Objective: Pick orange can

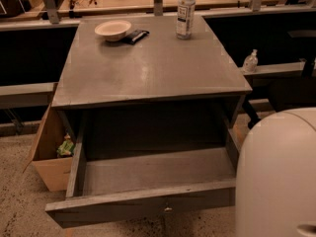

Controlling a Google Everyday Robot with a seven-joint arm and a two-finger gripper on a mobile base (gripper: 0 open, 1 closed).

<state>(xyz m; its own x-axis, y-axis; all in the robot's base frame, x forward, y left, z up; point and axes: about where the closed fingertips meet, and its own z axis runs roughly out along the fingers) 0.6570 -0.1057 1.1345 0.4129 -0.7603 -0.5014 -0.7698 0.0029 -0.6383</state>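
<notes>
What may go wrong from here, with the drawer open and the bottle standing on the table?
The gripper and the orange can are both outside the camera view, so a slipping grasp would go unseen. The open drawer juts toward the robot's white arm; a move of the base might bump it. The upright water bottle could be knocked by a swinging arm.

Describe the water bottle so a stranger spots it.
The gripper is out of view. On the grey table, look to the far right edge. The water bottle stands upright there, the only tall thing; the bowl and dark packet sit low, far left.
</notes>
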